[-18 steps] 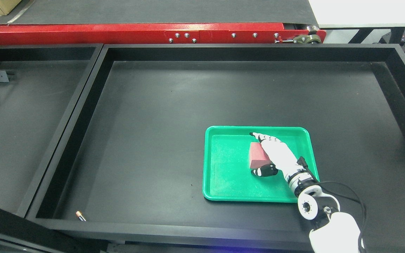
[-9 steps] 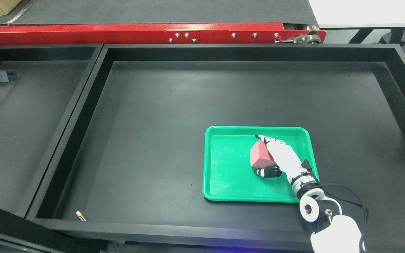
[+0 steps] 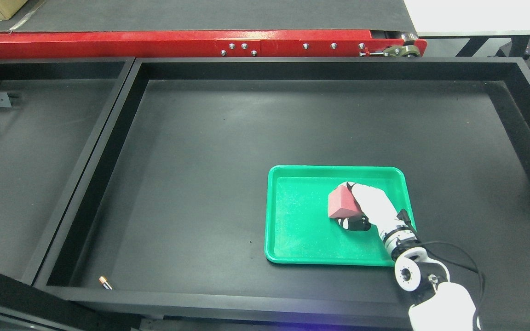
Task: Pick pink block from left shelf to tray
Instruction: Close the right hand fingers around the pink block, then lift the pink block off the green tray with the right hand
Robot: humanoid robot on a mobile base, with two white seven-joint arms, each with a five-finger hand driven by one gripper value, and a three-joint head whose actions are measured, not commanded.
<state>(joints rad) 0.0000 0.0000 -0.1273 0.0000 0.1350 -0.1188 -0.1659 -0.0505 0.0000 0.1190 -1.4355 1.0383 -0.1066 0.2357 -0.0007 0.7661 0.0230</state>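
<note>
Though the pink block is already over the green tray, I'd say the carrying part of this job is still to come. The right robot hand comes in from the lower right and it's got the block pinched: white fingers wrapped along the block's right side and the dark thumb tucked under its near edge. The block sits tilted, one corner pointing up and to the far side, so it doesn't look flat on the tray floor. Can't really tell if its underside is touching the tray or hanging just above it, the hand hides that bit.

Position-wise it's in the right half of the tray, well inside the rim.

What's next, as far as I can judge: keep the grip firm and lift the block up clear of the tray. The tilt is the one thing I'd watch, it could tip or roll a bit on the lift.

Left hand isn't showing anywhere. The shelf on the left has no other block that I can see. There's a little battery lying at the near left corner of the big black bin, nothing to do with the task.
</note>
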